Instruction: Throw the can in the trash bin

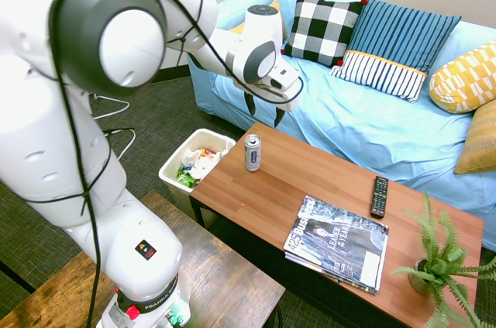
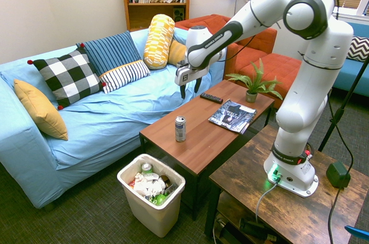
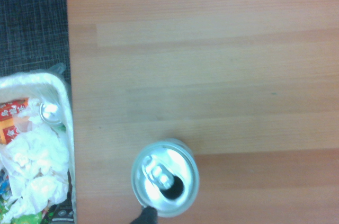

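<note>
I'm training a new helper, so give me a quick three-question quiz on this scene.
1. True or false: the can stands upright on the coffee table.
2. Which lies nearer the can, the magazines or the potted plant?
3. Fill in: the tool is ____ (open or shut), and holds ____.

Key: 1. True. 2. The magazines. 3. Open; nothing.

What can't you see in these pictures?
- Inside the can: only a dark hole shows in the wrist view.
- The bottom of the trash bin: rubbish covers it in every view.
- Small words on the magazine: too tiny in both exterior views.
</note>
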`<state>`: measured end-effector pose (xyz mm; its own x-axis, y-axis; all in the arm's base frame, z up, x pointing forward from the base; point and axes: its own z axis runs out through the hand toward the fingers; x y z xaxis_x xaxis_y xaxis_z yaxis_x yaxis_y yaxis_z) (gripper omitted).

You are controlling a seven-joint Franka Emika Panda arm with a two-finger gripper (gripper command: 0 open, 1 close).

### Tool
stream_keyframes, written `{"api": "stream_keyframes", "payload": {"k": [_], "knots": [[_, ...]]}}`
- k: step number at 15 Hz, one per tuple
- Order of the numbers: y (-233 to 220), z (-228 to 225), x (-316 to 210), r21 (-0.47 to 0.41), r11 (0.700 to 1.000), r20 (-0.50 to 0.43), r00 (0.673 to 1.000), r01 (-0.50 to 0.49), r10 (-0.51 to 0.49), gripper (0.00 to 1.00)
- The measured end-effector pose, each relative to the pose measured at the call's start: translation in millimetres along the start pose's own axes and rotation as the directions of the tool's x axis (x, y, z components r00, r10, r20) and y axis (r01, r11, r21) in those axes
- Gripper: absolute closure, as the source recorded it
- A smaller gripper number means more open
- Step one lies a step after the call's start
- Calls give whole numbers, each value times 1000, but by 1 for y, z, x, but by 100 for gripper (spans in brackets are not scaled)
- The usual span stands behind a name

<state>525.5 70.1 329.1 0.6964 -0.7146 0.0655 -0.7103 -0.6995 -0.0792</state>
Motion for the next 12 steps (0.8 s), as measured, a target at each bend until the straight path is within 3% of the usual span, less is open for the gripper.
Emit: {"api": "stream_keyframes", "payload": {"k": [6,12], "knots": [[-47,93,-7,-71,997,38,999,3,0,0],[-47,117,-17,-100,995,71,997,-5,12,0]]}}
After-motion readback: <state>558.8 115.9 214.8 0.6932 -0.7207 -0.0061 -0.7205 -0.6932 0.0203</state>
